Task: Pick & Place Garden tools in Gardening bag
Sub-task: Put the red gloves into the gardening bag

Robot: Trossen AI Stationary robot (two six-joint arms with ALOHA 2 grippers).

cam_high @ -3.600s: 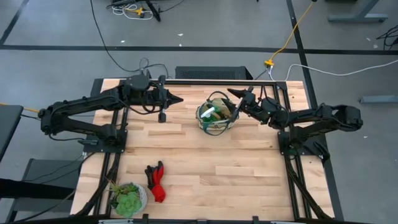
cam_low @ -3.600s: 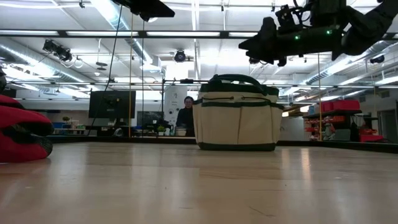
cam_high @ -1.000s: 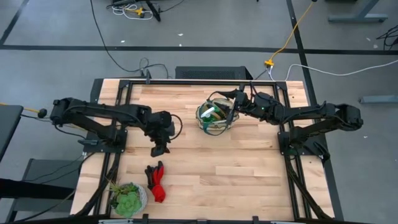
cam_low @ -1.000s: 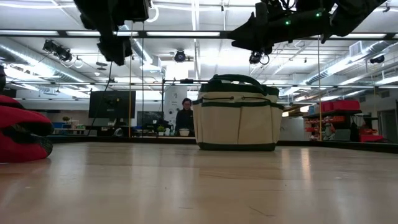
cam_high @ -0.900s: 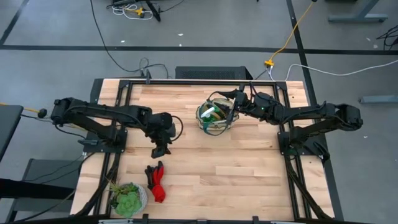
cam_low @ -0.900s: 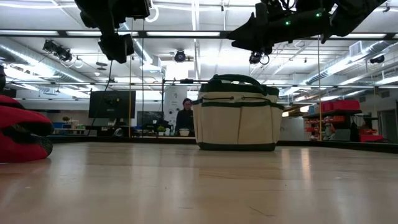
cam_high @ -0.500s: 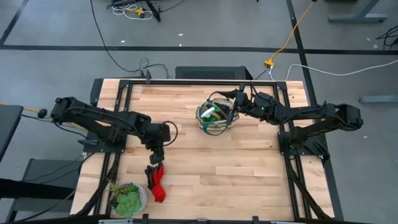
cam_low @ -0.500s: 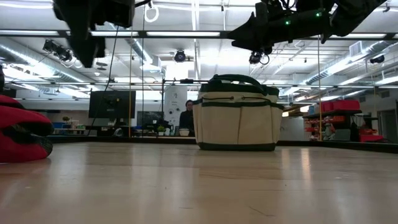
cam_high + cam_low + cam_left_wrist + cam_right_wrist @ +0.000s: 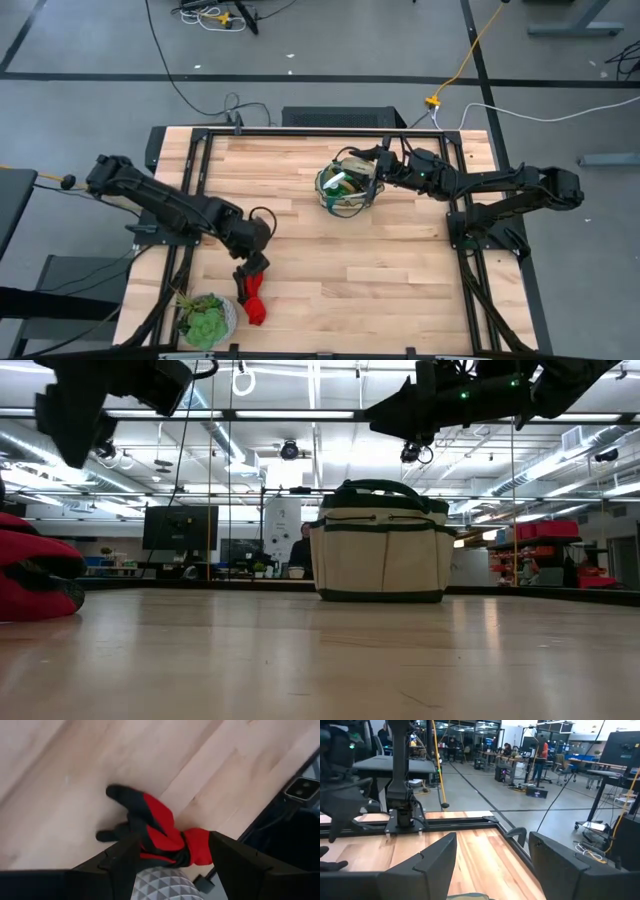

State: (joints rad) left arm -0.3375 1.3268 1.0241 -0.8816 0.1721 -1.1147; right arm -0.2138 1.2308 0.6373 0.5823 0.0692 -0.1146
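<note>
The red-and-black gloves (image 9: pixel 251 297) lie flat on the wooden table near its front left; they show in the left wrist view (image 9: pixel 159 834) and at the low view's left edge (image 9: pixel 35 575). My left gripper (image 9: pixel 249 271) hangs open above their far end, its fingers apart on either side and touching nothing. The tan gardening bag (image 9: pixel 346 186) with dark green trim stands upright at the table's far middle (image 9: pixel 380 550), with a green-and-white tool (image 9: pixel 337 181) showing inside it. My right gripper (image 9: pixel 372 160) hovers open just above the bag's right rim.
A leafy green plant in a pale pot (image 9: pixel 205 318) stands at the near left corner, close to the gloves. Black frame rails (image 9: pixel 192 200) run along the table's left and right sides. Bare wood (image 9: pixel 380 270) stretches between the gloves and the bag.
My left gripper has travelled from the table's left middle toward the near edge and a little left, ending over the gloves' far end. The gloves and the bag have stayed where they were.
</note>
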